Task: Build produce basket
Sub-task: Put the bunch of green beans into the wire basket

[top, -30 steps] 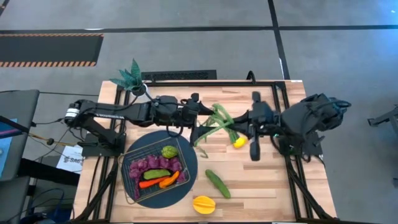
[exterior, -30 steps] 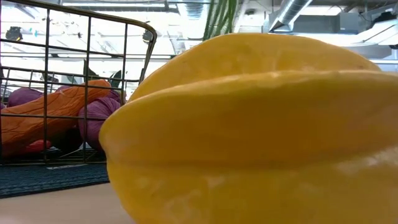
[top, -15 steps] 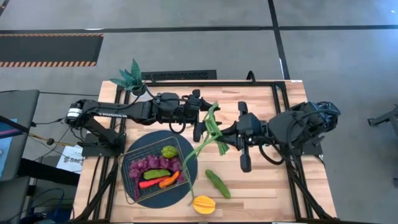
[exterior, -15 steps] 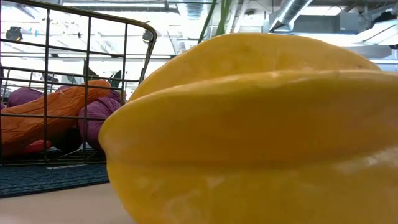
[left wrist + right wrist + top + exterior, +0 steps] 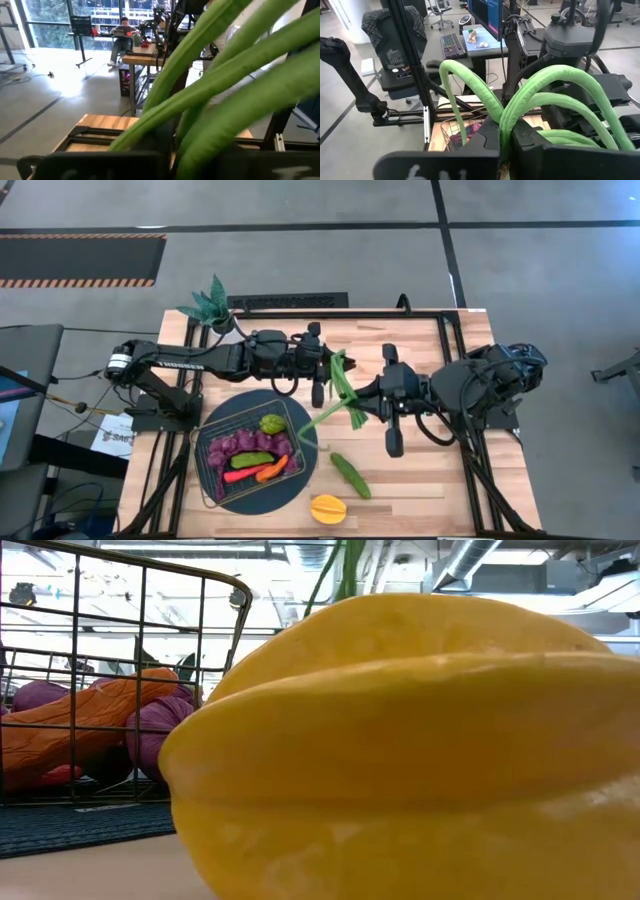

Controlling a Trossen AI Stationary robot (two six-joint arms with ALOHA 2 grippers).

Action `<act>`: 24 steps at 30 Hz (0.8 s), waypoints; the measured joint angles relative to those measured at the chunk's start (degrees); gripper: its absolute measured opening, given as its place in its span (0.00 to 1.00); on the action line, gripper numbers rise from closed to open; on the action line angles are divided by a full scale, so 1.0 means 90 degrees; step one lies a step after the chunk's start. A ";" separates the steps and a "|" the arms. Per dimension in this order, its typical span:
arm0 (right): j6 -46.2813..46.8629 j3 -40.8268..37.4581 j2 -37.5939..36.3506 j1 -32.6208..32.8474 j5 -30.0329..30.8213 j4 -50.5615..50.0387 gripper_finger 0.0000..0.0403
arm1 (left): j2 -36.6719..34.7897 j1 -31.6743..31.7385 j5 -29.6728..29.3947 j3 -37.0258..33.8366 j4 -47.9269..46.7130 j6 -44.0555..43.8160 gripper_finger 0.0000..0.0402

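Both claws grip the long green beans (image 5: 338, 392) above the table (image 5: 420, 480): from overhead, left claw (image 5: 322, 376) clenched on their 12 o'clock end, right claw (image 5: 360, 405) at 3 o'clock, tails trailing toward 8 o'clock over the basket (image 5: 205, 442). Low down, a yellow-orange fruit (image 5: 400, 750) blocks the room. Each wrist view shows beans (image 5: 225, 85) pinched, an office beyond.

Table (image 5: 420, 480): pale wood planks, matt, grain visible.
Basket (image 5: 140, 640): thin dark metal wire.
Mat (image 5: 80, 825): dark, woven texture, probably rubber or cloth.
Long beans (image 5: 540, 95): soft green fabric, matt, creased.
Yellow fruit (image 5: 420, 750): waxy, glossy plastic skin.
Orange pepper (image 5: 80, 725): wrinkled, matt surface.
Arms (image 5: 190, 362): dark matt casing.
Table frame (image 5: 470, 480): black metal bars.
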 joint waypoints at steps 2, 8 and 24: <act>0.0002 0.0000 0.0000 0.0003 0.0008 0.0000 0.02 | 0.0000 -0.0002 -0.0026 0.0000 0.0050 0.0021 0.03; 0.0012 0.0003 0.0014 0.0144 0.0010 0.0028 0.02 | 0.0000 -0.0002 -0.0225 0.0000 0.0394 0.0152 0.00; 0.0066 0.0005 0.0041 0.0383 -0.0101 0.0071 0.24 | -0.0005 -0.0043 -0.0452 0.0000 0.0792 0.0240 0.00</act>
